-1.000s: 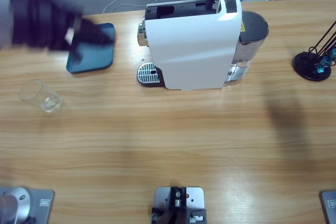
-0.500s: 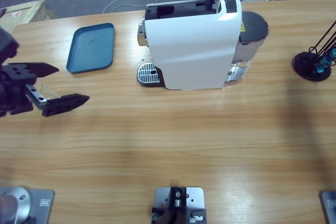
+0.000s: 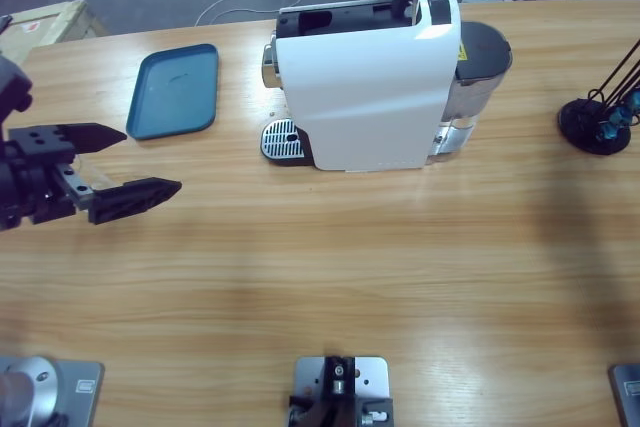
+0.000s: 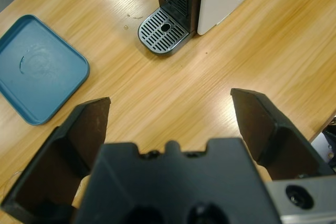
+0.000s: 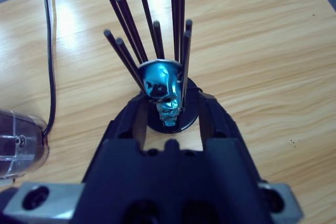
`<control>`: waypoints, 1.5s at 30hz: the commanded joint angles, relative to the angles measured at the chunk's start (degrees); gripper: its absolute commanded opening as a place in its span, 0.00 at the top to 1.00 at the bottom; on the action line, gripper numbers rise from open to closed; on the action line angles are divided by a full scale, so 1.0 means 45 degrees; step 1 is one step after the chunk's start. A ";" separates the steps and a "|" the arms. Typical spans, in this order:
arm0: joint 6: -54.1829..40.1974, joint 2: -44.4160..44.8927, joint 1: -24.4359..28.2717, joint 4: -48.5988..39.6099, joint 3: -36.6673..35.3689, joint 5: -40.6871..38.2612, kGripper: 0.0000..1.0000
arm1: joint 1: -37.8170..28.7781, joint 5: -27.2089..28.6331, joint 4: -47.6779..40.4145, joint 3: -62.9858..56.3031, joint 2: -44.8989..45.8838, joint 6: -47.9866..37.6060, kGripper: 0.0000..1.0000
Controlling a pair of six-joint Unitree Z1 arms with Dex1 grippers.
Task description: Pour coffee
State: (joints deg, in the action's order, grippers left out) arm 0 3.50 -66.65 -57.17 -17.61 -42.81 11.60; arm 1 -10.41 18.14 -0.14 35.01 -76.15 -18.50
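No coffee shows in any view. The white coffee machine [image 3: 370, 87] stands at the table's back middle, its round metal drip grille [image 3: 282, 139] facing left. My left gripper [image 3: 152, 159] hovers open over the table's left part, jaws pointing right towards the machine. Along those jaws the left wrist view shows bare wood in front of my left gripper [image 4: 170, 103], with the drip grille [image 4: 164, 30] beyond. My right gripper [image 5: 170, 106] is open, its jaws pointing towards a blue capsule [image 5: 161, 85] in the black rod capsule holder [image 5: 157, 35].
A blue tray [image 3: 175, 90] lies empty at the back left, also in the left wrist view as the blue tray [image 4: 37, 72]. The capsule holder [image 3: 598, 117] stands at the right edge. The machine's clear water tank [image 5: 18, 140] and a black cable [image 5: 51, 51] lie left of the right gripper.
The left arm swept down from the back left and has edged right with its jaws open. It now covers the spot where a clear glass stood one second ago.
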 commanded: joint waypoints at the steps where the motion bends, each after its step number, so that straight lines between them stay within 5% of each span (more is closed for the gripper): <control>1: 0.0101 0.0084 -0.0088 0.0171 0.0377 -0.0226 0.01 | 0.0244 -0.0546 -0.0476 -0.0021 -0.0692 0.0283 0.70; 8: 0.0163 0.0103 -0.0088 0.0203 0.0615 -0.0292 0.01 | 0.0244 -0.0796 -0.0652 0.0033 -0.0774 0.0341 0.71; 12: 0.0179 0.0123 -0.0088 0.0203 0.0646 -0.0292 0.01 | 0.0244 -0.0917 -0.0706 -0.0025 -0.0774 0.0381 0.96; 31: 0.0238 0.0201 -0.0088 0.0203 0.0803 -0.0292 0.01 | 0.0498 -0.1706 -0.0730 0.0147 -0.0070 0.0049 1.00; 45: 0.0374 0.0201 -0.0088 0.0484 0.1025 -0.0351 0.01 | 0.0498 -0.1183 0.0266 0.0901 0.1660 0.0029 1.00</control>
State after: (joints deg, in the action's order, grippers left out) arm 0 4.16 -66.65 -57.17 -16.52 -40.20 10.94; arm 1 -8.47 11.45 -2.44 37.50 -73.84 -17.59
